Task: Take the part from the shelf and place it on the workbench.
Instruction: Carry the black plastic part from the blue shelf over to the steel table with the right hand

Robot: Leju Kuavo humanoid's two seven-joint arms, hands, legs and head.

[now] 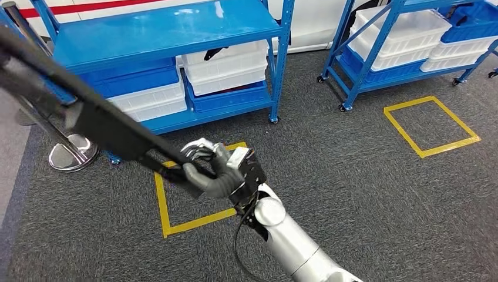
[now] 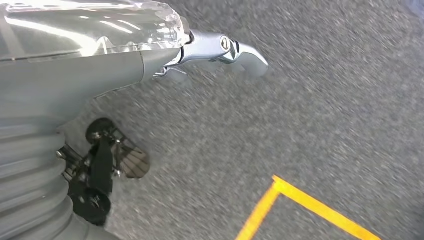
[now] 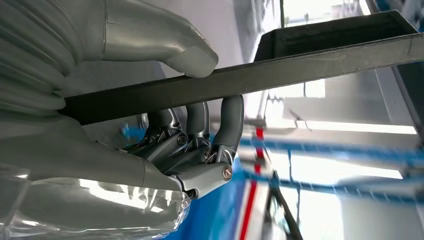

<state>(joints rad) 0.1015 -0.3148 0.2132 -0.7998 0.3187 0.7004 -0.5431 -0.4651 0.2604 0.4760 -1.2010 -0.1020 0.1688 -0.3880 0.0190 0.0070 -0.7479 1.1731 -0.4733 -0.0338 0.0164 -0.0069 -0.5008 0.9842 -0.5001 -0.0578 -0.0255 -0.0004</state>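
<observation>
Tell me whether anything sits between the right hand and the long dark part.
Nothing does. The right hand already holds the long dark part: in the right wrist view its thumb presses one face of the bar and its fingers curl around the other. The workbench isn't visible, so that path can't be judged.

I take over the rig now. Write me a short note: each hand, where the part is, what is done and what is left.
Right hand: grips the part, a long dark bar, thumb on one side and fingers on the other.
Left hand: holds nothing, fingers apart, over the grey carpet.
Part: off the shelf, carried in the air above the floor, reaching up and to the left in the head view.
Done: the part is taken.
Left: bring it to the workbench and set it down.
</observation>
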